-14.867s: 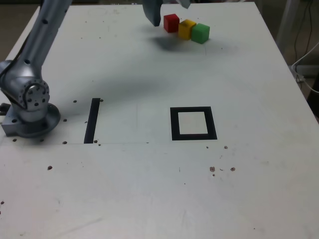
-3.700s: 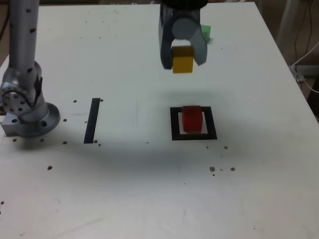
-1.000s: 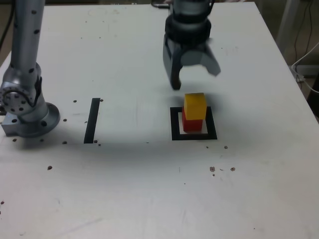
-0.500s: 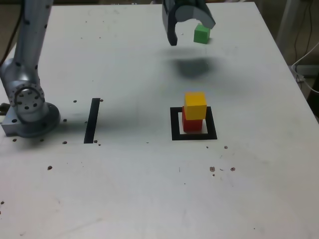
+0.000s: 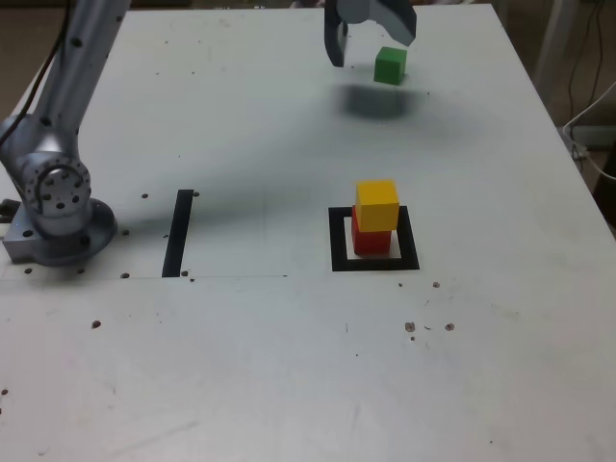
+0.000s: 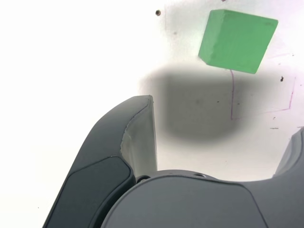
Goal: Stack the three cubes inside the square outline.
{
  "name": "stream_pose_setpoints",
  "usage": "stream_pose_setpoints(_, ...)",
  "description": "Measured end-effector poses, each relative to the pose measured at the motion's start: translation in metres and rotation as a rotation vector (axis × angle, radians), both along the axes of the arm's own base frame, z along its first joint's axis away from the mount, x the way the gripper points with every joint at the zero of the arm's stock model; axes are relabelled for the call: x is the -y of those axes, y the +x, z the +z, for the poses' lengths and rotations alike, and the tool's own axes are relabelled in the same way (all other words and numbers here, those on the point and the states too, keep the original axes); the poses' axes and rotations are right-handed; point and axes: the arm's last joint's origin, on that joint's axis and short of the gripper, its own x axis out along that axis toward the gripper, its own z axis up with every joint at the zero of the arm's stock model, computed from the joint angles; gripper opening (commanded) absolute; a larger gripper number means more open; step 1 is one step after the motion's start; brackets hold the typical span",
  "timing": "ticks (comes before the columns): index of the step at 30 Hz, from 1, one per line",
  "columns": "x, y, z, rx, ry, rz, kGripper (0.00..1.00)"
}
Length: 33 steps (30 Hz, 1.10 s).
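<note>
The yellow cube (image 5: 376,204) sits on top of the red cube (image 5: 369,238), and both stand inside the black square outline (image 5: 337,242) at mid-table. The green cube (image 5: 389,65) rests alone on the table at the far edge; the wrist view shows the green cube (image 6: 237,41) just beyond my fingers, untouched. My gripper (image 5: 371,38) hovers open above the table at the far edge, just to the exterior view's left of the green cube, with nothing between its fingers. In the wrist view one dark finger (image 6: 135,137) shows fully and the other only at the frame's edge.
The arm's grey base (image 5: 55,217) stands at the exterior view's left. A single straight black tape strip (image 5: 178,232) lies beside it. Small dark specks dot the white table (image 5: 289,366). Cables (image 5: 587,125) hang off the exterior view's right edge.
After leaving the yellow cube on the red one, my open gripper has travelled away from the stack to the far edge and now hangs close by the green cube.
</note>
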Motion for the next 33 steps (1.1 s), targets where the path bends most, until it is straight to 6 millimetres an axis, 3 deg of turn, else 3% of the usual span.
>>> stream_pose_setpoints(7, -0.02, 0.01, -0.009, -0.007, -0.015, -0.037, 0.95)
stream_pose_setpoints(23, -0.041, 0.034, -0.039, -0.008, -0.029, -0.039, 0.87)
stream_pose_setpoints(28, -0.045, 0.039, -0.045, -0.013, -0.034, -0.034, 0.72)
stream_pose_setpoints(33, -0.047, 0.04, -0.046, -0.018, -0.021, -0.017, 0.43)
